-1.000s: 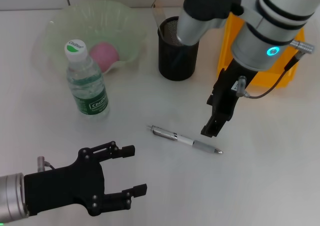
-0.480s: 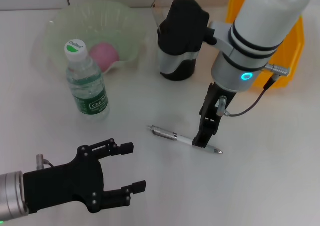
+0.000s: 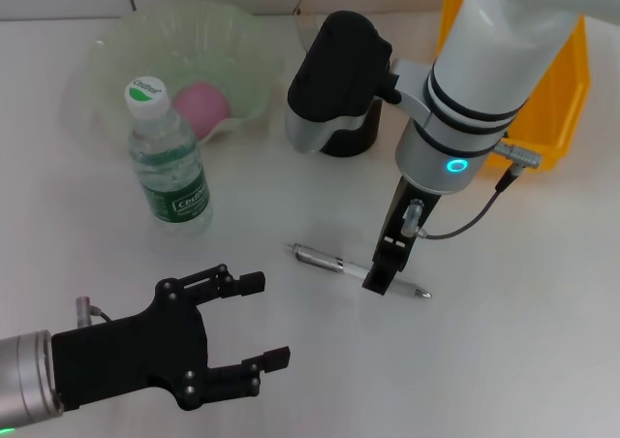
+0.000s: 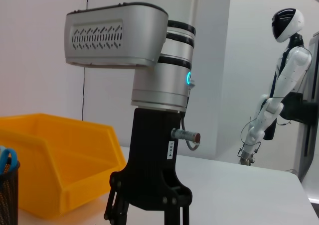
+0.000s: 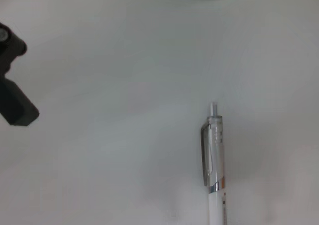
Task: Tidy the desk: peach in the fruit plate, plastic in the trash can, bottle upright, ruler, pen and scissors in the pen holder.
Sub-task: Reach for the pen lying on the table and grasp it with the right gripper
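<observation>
A silver and white pen (image 3: 325,260) lies on the white desk, and also shows in the right wrist view (image 5: 215,155). My right gripper (image 3: 381,278) points straight down over the pen's grip end, low to the desk, with its jaws apart and nothing held. The left wrist view shows it from the side (image 4: 149,212). My left gripper (image 3: 267,320) is open and empty at the near left. A water bottle (image 3: 170,162) stands upright. A pink peach (image 3: 201,107) lies in the green fruit plate (image 3: 116,50). The black mesh pen holder (image 3: 354,140) is mostly hidden behind my right arm.
An orange bin (image 3: 562,89) stands at the back right, and also shows in the left wrist view (image 4: 55,155). The pen holder's edge with a blue scissors handle (image 4: 5,160) shows there too. The clear ruler pokes up at the pen holder, and the plastic is not in view.
My right arm has swung left and down, bringing its gripper from beside the pen to right over its grip end. The arm now covers most of the pen holder. The left gripper barely moved.
</observation>
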`<state>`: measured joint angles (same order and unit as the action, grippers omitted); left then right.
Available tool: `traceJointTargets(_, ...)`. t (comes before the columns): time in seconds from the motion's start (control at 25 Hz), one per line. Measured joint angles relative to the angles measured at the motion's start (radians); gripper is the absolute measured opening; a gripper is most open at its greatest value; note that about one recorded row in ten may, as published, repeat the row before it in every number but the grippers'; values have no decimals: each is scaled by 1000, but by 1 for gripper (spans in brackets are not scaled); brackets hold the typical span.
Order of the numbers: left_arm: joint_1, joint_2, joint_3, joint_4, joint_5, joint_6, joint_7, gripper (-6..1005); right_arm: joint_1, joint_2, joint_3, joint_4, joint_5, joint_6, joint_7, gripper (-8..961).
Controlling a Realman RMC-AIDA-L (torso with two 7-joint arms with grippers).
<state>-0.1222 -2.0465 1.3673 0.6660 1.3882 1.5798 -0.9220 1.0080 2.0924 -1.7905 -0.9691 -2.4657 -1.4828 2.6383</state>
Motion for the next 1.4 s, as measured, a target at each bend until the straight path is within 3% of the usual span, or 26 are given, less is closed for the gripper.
traceJointTargets(1.24, -6, 0, -1, -2, 0, -4, 0, 785, 19, 0, -114, 51, 54, 63, 65, 578)
traceJointTargets(1.4, -8, 0, -1, -2, 0, -3, 0, 785, 22, 0, -125, 52, 57, 63, 73, 468)
